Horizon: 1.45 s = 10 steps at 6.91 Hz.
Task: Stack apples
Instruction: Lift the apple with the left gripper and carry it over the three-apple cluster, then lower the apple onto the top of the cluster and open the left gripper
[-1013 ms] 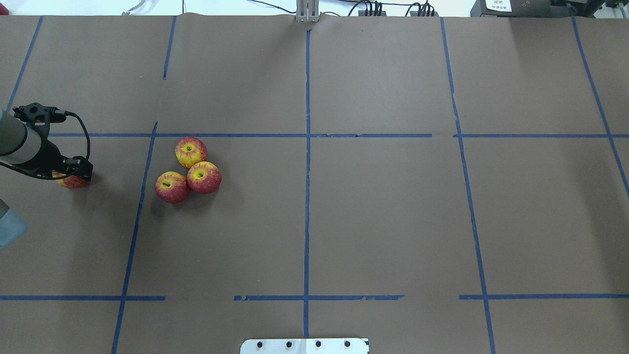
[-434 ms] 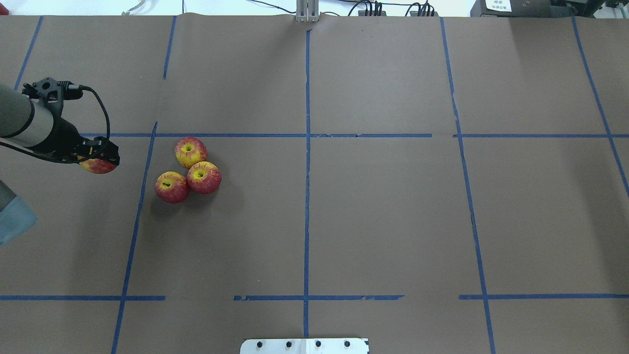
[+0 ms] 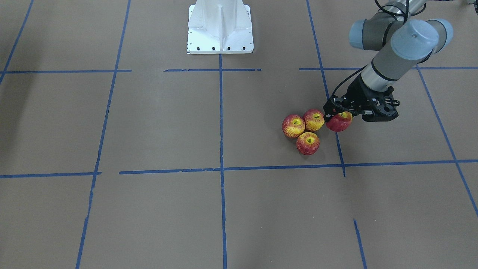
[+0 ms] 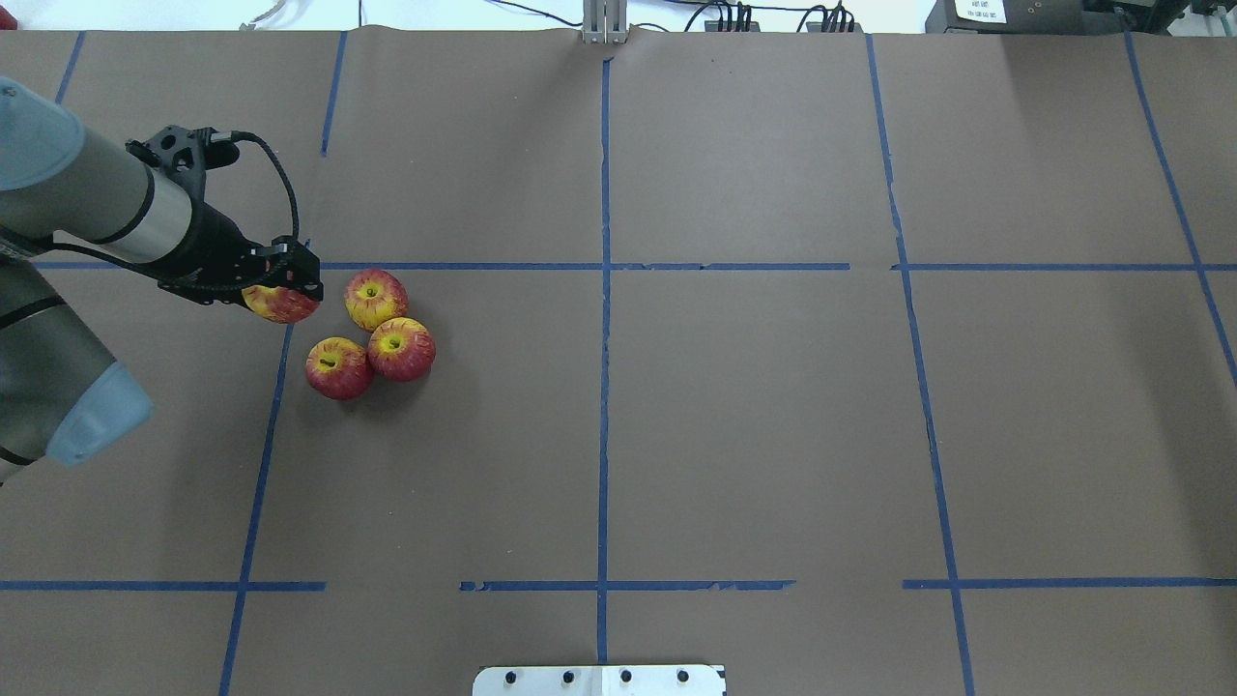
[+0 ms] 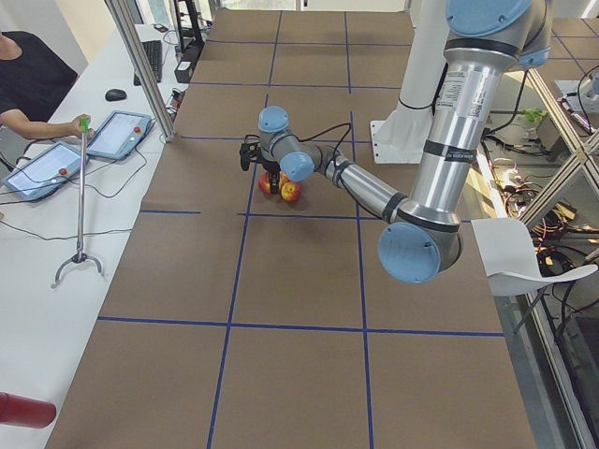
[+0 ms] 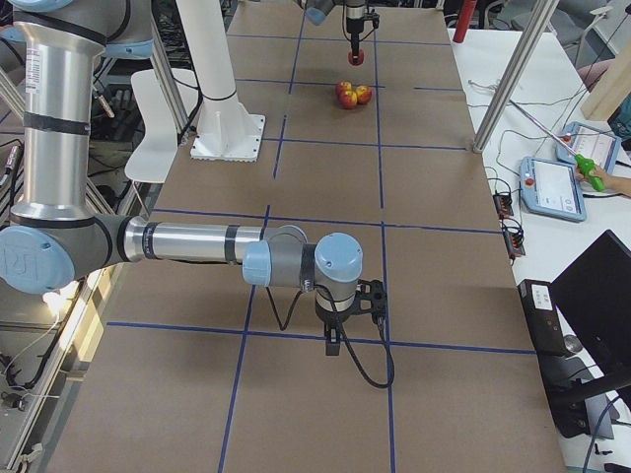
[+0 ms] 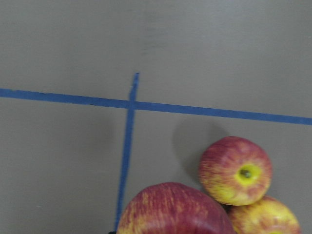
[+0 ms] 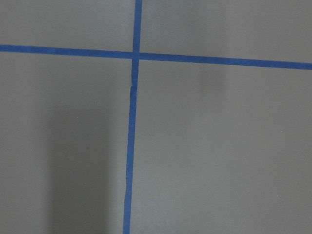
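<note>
We count four apples. Our left gripper (image 4: pixel 286 288) is clamped on the darker one (image 4: pixel 281 305), yellow end uppermost, held in the air just beside the cluster of three (image 4: pixel 399 349), on the robot's left of it. The cluster's stem dimples face up. Our right gripper (image 6: pixel 333 347) hangs well apart from the cluster, and its jaws stand wide open.

Three apples (image 4: pixel 400 348) clustered, touching, on worktop (image 4: pixel 773 435), robot's left half. Fourth apple (image 4: pixel 281 303) in left gripper (image 4: pixel 287 292), just left of cluster.
</note>
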Each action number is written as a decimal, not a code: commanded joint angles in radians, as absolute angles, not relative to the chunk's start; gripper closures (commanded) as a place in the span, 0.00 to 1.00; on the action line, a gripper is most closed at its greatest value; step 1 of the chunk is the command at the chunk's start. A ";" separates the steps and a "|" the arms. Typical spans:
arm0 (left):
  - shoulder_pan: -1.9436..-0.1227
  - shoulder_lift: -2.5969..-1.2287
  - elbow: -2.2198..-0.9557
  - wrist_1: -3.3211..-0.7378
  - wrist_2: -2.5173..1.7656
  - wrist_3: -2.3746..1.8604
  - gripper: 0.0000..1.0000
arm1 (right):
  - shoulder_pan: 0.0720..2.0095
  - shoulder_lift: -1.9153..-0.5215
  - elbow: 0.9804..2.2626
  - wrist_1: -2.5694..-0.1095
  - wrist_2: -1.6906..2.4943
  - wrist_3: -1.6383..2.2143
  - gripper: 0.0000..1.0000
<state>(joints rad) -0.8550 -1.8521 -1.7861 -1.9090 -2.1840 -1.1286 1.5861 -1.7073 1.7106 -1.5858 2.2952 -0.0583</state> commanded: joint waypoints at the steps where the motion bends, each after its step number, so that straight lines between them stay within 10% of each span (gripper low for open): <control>1: -0.816 -1.908 -1.741 -1.910 -2.184 -1.144 1.00 | 1.586 -1.707 1.710 -1.585 2.295 -0.058 0.00; 6: -0.770 -1.919 -1.729 -1.910 -2.181 -1.146 1.00 | 1.586 -1.707 1.712 -1.585 2.295 -0.058 0.00; 10: -0.769 -1.927 -1.723 -1.913 -2.178 -1.144 0.00 | 1.586 -1.707 1.712 -1.586 2.295 -0.058 0.00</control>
